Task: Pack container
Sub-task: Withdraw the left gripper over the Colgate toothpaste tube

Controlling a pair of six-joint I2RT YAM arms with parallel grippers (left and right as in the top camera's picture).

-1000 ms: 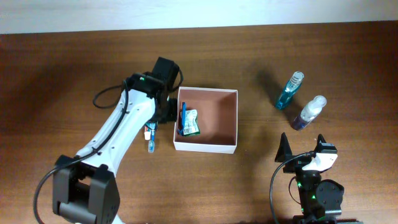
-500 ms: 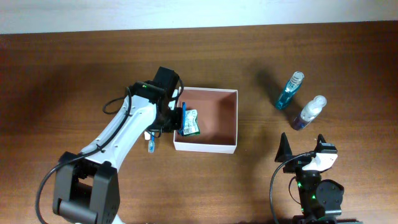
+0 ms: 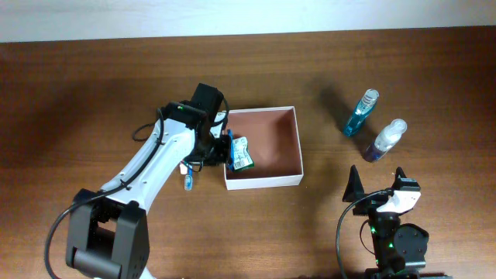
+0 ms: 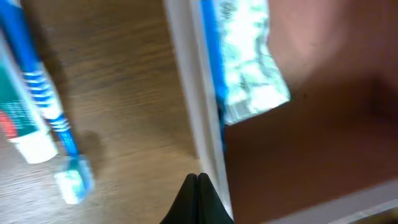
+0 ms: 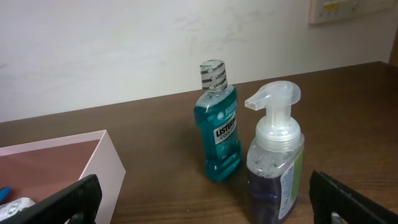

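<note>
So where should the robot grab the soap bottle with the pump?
Probably the pump bottle by its round body, below the pump head, coming level from the near side with the right gripper. It stands upright; the pump top is narrow and lopsided.

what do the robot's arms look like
The left arm has white tubular links, black joints and base, a looping black cable and a green light. The right arm is black with a white link, green lights and a black cable.

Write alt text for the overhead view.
The left pincer is at the left wall of a cardboard box holding a green packet. A toothbrush lies outside that wall; a blue bottle and a pump bottle stand farther right.
</note>
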